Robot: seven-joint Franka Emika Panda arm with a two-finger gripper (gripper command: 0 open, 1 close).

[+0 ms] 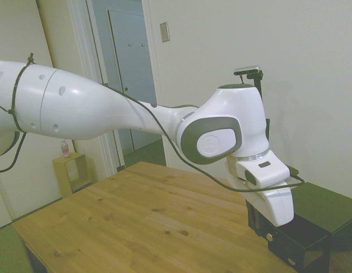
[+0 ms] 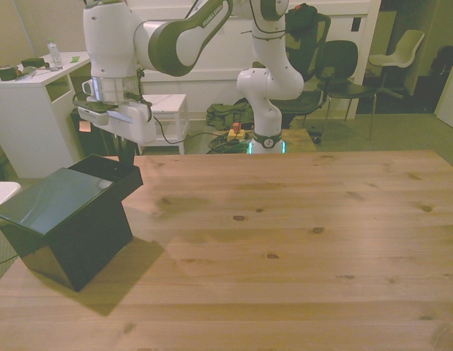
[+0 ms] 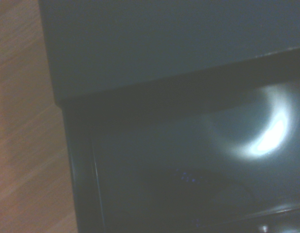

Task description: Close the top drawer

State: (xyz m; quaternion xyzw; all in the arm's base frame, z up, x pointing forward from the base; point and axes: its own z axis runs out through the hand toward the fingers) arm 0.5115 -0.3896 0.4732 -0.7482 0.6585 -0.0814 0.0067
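Note:
The black cabinet stands at the table's edge on the front view's left. Its top drawer is pulled out on the side away from the camera, and its inside shows dark and bare in the wrist view. In the side view the drawer front carries a small brass knob, with another knob on the same front. My gripper hangs straight down at the open drawer's outer end, and in the side view the gripper sits just above and behind the knob. Whether it touches the drawer is unclear.
The wooden table stretches wide toward the front view's right of the cabinet. The cabinet's flat top lies close under the wrist. White shelves and chairs stand beyond the table.

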